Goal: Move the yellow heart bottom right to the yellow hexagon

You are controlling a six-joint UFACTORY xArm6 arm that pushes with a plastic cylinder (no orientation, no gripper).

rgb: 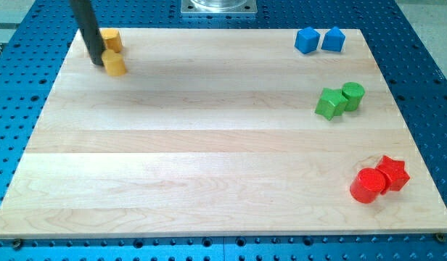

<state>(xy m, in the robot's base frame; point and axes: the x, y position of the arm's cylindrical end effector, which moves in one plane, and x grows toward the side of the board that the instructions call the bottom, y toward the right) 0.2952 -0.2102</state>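
Two yellow blocks sit at the view's top left of the wooden board (209,145). One yellow block (111,38) lies higher, partly hidden behind the rod. The other yellow block (115,64) lies just below it, close to touching. Which is the heart and which the hexagon I cannot make out. My tip (97,64) rests on the board right at the left side of the lower yellow block, touching or almost touching it.
Two blue blocks (306,40) (333,39) sit at the top right. A green star-like block (329,103) and a green cylinder (353,95) touch at the right. A red cylinder (368,185) and a red star (392,172) touch at the bottom right.
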